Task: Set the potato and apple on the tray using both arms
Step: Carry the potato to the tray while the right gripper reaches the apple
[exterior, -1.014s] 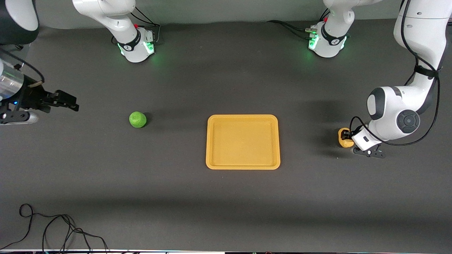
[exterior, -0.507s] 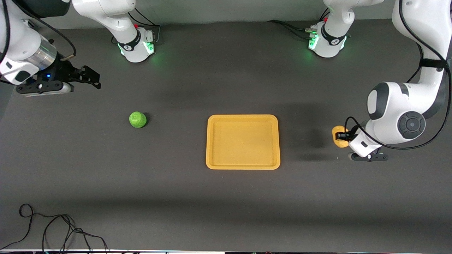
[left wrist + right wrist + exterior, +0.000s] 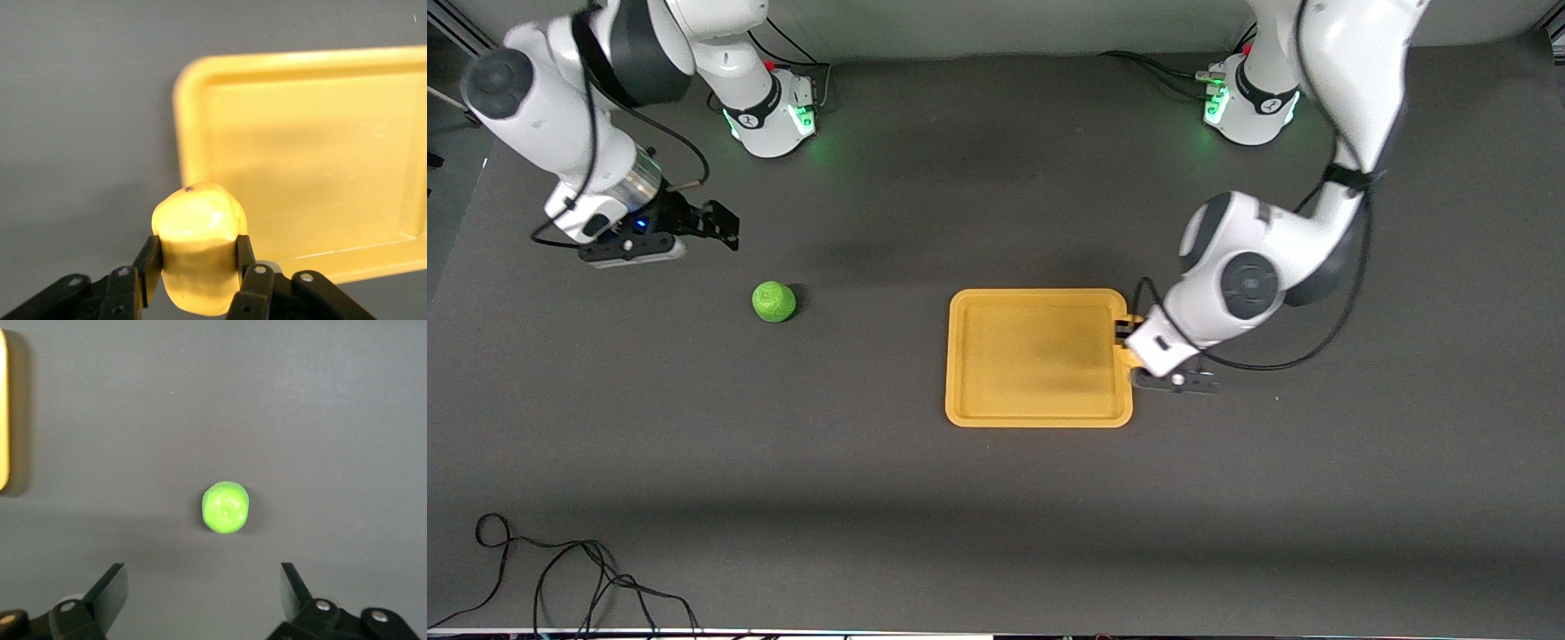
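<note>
The yellow-orange tray lies flat in the middle of the table. My left gripper is over the tray's edge at the left arm's end and is shut on the potato. In the left wrist view the gripper pinches the lumpy yellow potato between both fingers, with the tray below it. The green apple rests on the table toward the right arm's end, apart from the tray. My right gripper is open and empty in the air beside the apple. In the right wrist view the apple lies ahead of the spread jaws.
A loose black cable lies at the table's front corner at the right arm's end. The two green-lit arm bases stand along the back edge. A sliver of the tray's rim shows in the right wrist view.
My left gripper has carried the potato from the left arm's end of the table to the tray's edge. My right gripper has swung in from the table's end toward the apple.
</note>
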Robot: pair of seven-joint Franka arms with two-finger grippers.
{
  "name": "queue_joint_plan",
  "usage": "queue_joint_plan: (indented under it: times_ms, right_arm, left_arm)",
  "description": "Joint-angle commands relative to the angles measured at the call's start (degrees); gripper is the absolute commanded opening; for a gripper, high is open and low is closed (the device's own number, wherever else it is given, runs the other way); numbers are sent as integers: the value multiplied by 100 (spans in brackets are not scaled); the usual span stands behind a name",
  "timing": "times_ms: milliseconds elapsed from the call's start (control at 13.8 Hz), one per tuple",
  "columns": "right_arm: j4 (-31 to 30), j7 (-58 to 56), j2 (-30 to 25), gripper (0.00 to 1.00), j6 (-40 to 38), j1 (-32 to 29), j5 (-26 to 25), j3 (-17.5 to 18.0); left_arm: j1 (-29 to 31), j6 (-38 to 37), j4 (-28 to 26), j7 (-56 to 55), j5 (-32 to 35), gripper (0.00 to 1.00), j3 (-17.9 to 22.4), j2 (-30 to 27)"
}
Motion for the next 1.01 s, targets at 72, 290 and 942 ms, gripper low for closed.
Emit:
queue_joint_plan:
  times_ms: [72, 290, 942]
  right_arm:
    - [-606, 74, 649, 100, 1426, 33, 87, -29]
    - [-1002, 74, 1562, 100, 2936, 25, 87, -29]
    - [-1267, 48, 2734, 78, 4304, 25, 87, -29]
  left_arm:
    - [-501, 494, 92, -487, 257, 1, 136, 611]
    - [-492, 531, 83, -514, 258, 5, 136, 620]
    - [-439, 460, 83, -497, 380, 100, 198, 568]
